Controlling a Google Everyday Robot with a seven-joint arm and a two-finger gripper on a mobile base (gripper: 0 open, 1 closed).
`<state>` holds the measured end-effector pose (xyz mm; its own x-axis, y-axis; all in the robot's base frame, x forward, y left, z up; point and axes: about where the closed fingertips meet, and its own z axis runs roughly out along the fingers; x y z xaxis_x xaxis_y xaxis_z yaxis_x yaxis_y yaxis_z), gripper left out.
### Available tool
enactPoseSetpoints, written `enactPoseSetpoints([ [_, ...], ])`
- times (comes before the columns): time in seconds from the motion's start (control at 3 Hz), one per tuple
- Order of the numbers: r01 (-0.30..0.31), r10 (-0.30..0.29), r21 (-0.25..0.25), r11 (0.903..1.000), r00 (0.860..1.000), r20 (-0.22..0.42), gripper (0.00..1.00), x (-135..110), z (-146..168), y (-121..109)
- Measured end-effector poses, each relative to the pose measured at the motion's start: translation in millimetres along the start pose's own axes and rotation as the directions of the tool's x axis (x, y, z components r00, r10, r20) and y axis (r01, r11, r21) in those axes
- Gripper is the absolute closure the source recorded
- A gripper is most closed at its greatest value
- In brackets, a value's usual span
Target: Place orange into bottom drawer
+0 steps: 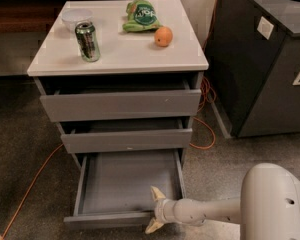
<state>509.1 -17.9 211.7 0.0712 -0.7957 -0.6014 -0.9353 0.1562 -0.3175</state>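
The orange (163,36) sits on the white cabinet top (140,59), right of centre, just in front of the green snack bag (141,16). The bottom drawer (127,181) is pulled out, and its shallow grey box holds nothing. My gripper (155,210) is low at the right end of the drawer's front panel, far below the orange. Its fingers are spread: one fingertip (157,193) is over the inside of the drawer and the other is in front of the panel. It holds nothing.
A green drinks can (87,41) and a white bowl (76,18) stand on the left of the cabinet top. The top drawer (120,104) and middle drawer (127,140) stick out slightly. A dark bin (260,64) stands to the right. An orange cable (202,134) runs along the floor.
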Motion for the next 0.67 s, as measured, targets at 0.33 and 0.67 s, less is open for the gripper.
enactPoseSetpoints([
  [0.33,0.04,-0.04,-0.006,0.9992,0.999,-0.016,0.0,-31,-21,-18],
  [0.67,0.078,-0.078,-0.002,0.997,0.997,-0.001,0.0,-79,-59,-65],
])
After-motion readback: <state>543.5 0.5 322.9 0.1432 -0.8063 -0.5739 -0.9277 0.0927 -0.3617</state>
